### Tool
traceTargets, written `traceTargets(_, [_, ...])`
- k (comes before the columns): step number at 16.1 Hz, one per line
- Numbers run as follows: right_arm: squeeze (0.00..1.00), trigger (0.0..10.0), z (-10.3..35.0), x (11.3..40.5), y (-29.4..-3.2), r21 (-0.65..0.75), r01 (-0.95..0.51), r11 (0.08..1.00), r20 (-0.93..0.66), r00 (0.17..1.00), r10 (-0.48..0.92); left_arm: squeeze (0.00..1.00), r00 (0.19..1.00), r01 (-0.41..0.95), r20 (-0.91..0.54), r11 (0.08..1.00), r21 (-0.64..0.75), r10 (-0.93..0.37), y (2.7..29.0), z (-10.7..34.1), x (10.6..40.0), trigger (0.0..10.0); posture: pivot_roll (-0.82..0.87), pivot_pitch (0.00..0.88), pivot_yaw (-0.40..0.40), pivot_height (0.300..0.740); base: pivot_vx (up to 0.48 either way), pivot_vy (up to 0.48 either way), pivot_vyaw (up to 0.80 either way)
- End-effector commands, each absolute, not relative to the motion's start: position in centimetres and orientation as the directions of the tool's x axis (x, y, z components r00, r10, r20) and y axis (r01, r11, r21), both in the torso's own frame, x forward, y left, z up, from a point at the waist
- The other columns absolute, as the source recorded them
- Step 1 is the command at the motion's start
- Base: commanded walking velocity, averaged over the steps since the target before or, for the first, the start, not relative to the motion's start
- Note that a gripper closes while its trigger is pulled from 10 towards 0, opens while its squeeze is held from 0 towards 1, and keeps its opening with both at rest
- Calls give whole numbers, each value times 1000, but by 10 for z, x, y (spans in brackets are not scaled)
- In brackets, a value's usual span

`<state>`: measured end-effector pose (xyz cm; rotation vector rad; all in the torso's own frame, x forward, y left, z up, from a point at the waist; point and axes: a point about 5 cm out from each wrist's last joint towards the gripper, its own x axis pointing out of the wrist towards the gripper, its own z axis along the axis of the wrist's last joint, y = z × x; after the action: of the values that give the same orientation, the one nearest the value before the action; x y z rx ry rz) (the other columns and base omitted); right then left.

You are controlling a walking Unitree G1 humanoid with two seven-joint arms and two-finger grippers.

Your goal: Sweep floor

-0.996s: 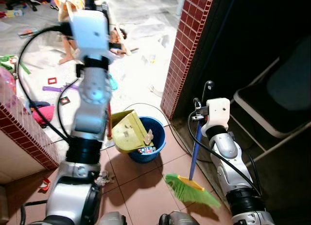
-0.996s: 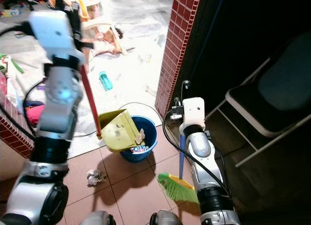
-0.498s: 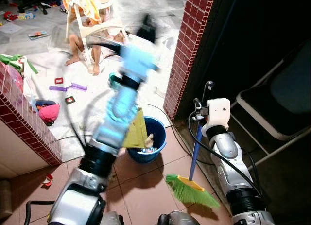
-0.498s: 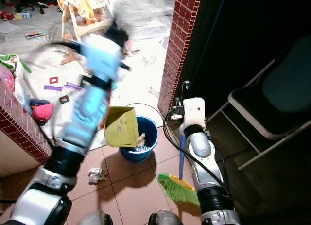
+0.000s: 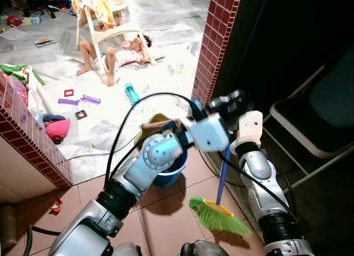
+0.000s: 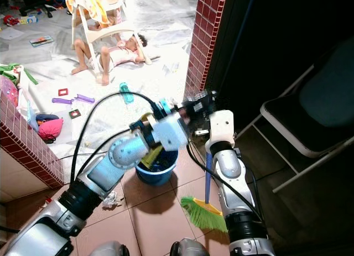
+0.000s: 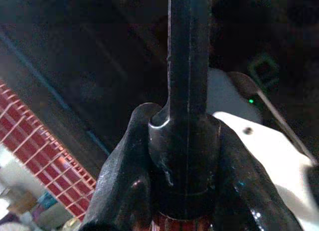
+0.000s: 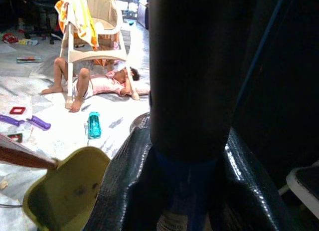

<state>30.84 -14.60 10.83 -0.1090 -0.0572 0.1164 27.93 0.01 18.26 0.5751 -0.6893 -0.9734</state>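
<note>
Tiled floor [image 5: 166, 217], broom [image 5: 218, 214], bucket [image 5: 168, 176].

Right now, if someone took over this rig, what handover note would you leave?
Left gripper: shut on the dustpan handle, arm swung across toward the right arm; yellow dustpan tipped over the blue bucket.
Right gripper: shut on the broom handle, green bristles on the tiles beside the bucket.
Done: litter lies in the bucket.
Left: crumpled paper on the tiles by the bucket. A person lies on the floor beyond; keep clear.
</note>
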Motion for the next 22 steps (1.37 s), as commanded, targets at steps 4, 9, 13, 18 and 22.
traceTargets(4, [0,10000,116,314,-147,-121,-105,987,77,990,115,0,329,550,124,297,780,-936,-1,170,278,10000,-40,54,-49,740,0,0,0])
traceTargets(9, [0,10000,114,314,-145,-123,-110,986,75,990,119,0,205,705,-83,89,703,-975,-6,152,264,10000,-40,55,-49,740,0,0,0])
traceTargets(13, [0,10000,114,315,-147,-124,-105,987,74,991,115,0,200,699,-108,64,712,-974,-3,157,264,10000,-35,46,-53,740,0,0,0])
traceTargets(18, [0,10000,114,317,-148,-127,-101,987,76,991,112,0,227,668,-181,18,744,-957,16,172,269,10000,-28,36,-59,740,0,0,0])
traceTargets(22, [0,10000,116,319,-149,-133,-96,986,81,991,108,0,324,650,-152,102,753,-934,28,184,272,10000,-26,27,-65,740,0,0,0])
